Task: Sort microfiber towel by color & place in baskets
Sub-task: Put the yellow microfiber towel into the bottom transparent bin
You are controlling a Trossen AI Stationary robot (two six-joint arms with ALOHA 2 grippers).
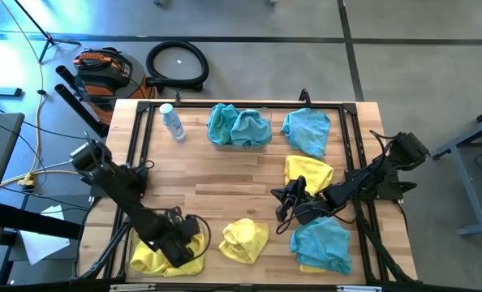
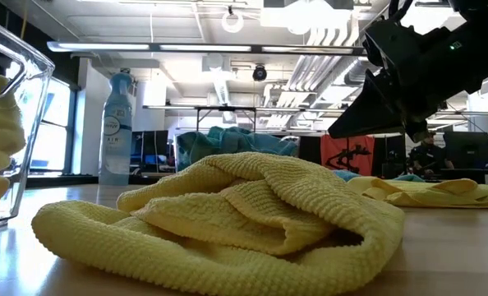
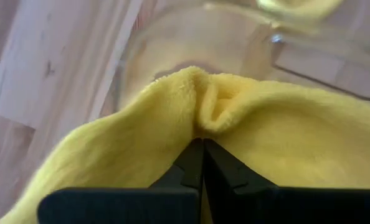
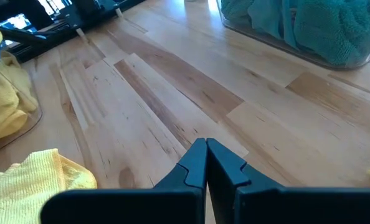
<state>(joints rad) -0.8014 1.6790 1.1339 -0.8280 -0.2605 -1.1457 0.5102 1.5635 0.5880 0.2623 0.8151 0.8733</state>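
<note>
My left gripper [image 1: 186,237] is at the near left of the table, shut on a yellow towel [image 3: 278,137] over a clear basket [image 1: 148,261] that holds yellow towels. My right gripper [image 4: 205,144] is shut and empty above bare wood near the table's middle [image 1: 283,201], between two loose yellow towels [image 1: 308,173] [image 1: 245,240]. A second clear basket [image 1: 265,122] at the far edge holds teal towels [image 1: 238,127]. A loose teal towel [image 1: 307,130] lies beside it. Another teal towel [image 1: 322,240] lies on a yellow one at the near right. My left gripper pinches a raised fold [image 3: 205,118] of the yellow towel between its two shut fingers, coming from above. The cloth bunches at the fingertips and drapes away on both sides over the basket's clear wall [image 3: 172,37]. Whether it hangs clear of the towels below, I cannot tell.
A small light-blue spray bottle [image 1: 173,123] stands at the far left of the table. In the low view the near yellow towel [image 2: 227,218] fills the foreground, with the basket's wall [image 2: 14,74] at the left. Bare wood lies in the table's middle [image 1: 225,178].
</note>
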